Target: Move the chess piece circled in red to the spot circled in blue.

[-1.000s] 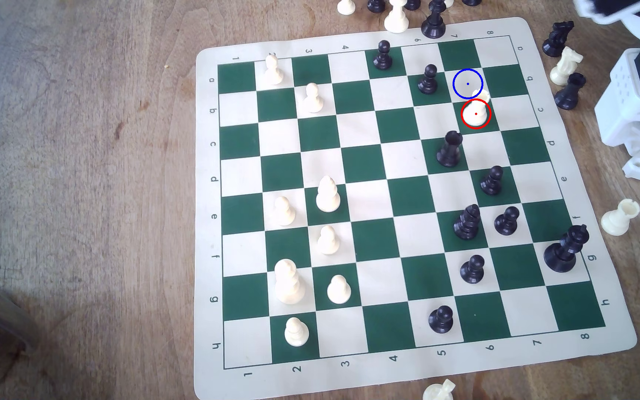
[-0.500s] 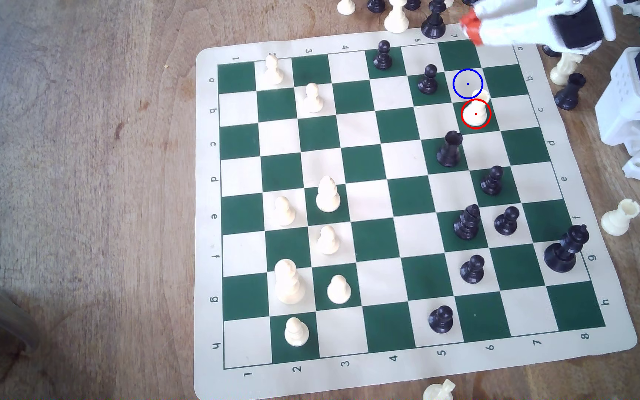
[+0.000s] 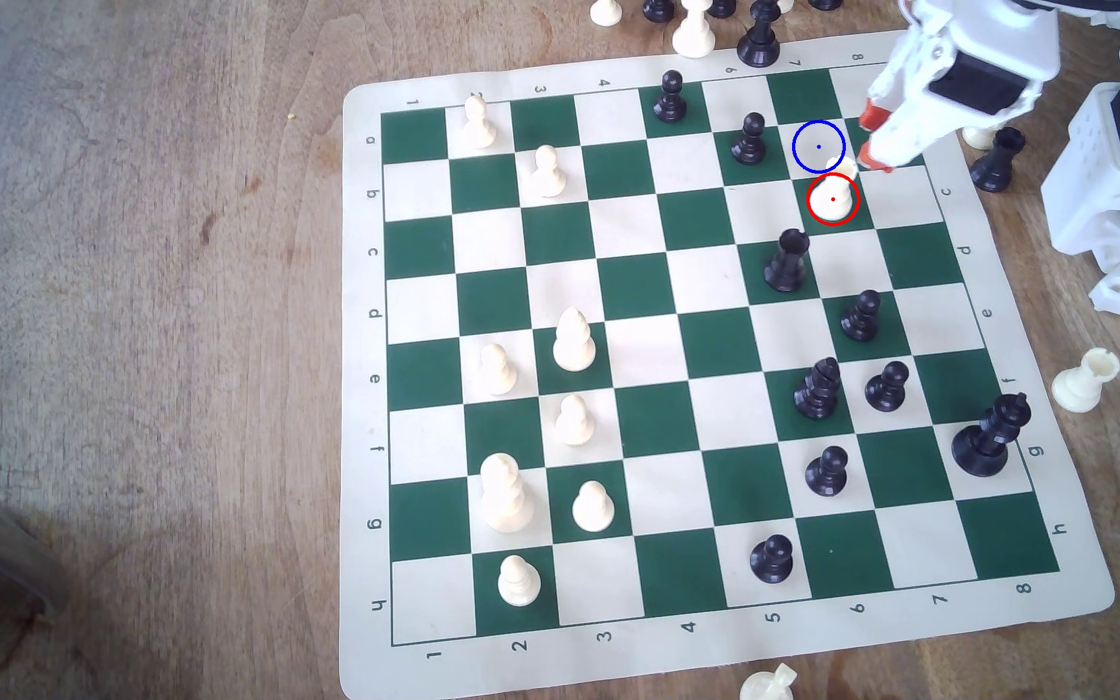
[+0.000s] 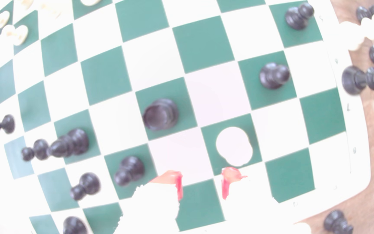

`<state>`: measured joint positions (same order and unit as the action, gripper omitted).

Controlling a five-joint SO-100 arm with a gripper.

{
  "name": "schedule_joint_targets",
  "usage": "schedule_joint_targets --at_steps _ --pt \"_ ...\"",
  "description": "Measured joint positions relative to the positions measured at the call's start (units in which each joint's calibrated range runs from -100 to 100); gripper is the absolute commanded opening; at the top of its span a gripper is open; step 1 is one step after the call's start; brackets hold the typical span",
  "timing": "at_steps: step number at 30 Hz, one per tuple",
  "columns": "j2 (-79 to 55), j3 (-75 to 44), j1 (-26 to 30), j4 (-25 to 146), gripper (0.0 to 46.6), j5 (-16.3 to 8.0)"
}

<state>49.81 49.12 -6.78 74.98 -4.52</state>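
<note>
Looking down from the exterior view, the white rook (image 3: 833, 195) stood upright inside the red ring on a green square near the board's far right corner, its long axis vertical and its notched top pointing straight up, leaning toward the upper right as the camera showed it. The blue-ringed square (image 3: 818, 146) lay directly next to it, cream and bare. The gripper (image 3: 870, 140) hung just to the exterior view's right of the rook, its red-tipped fingers (image 3: 872, 116) spread apart and holding nothing — not yet around the piece. A black pawn (image 3: 749, 140) stood on the square beside the blue ring, and a black rook (image 3: 786, 259) sat diagonally near the white one.

In the wrist view, washed out and blurred, the white rook (image 4: 234, 146) appeared as a pale round blob on its green square, just ahead of the two red fingers (image 4: 227, 180), which stood parted with a gap between them; the rook lay slightly off the line of that gap.

To do the approach well, I judged the gripper (image 4: 201, 180) ought to shift until the rook sat centred between the tips, then descend to grip the narrower body below the crown — keeping clear of the black rook (image 4: 160, 114).
</note>
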Motion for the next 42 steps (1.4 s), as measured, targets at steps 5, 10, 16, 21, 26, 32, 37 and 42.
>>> schedule_joint_targets --at_steps 5,10,16,21,26,32,37,42 --pt "-4.7 4.7 -5.1 -5.7 10.8 1.9" --pt "-5.4 6.0 -8.0 -7.6 11.5 2.7" --pt "-5.8 7.7 -7.9 -9.8 18.7 2.6" --pt "-5.8 8.1 -7.9 -9.8 18.0 3.0" --pt "-6.5 11.4 -9.4 -10.4 17.8 4.0" --pt "-7.0 13.7 -10.0 -12.8 20.2 4.3" --pt "-7.5 15.3 -9.7 -15.4 20.1 4.1" --pt "-8.0 16.3 -9.6 -18.9 20.6 3.2"
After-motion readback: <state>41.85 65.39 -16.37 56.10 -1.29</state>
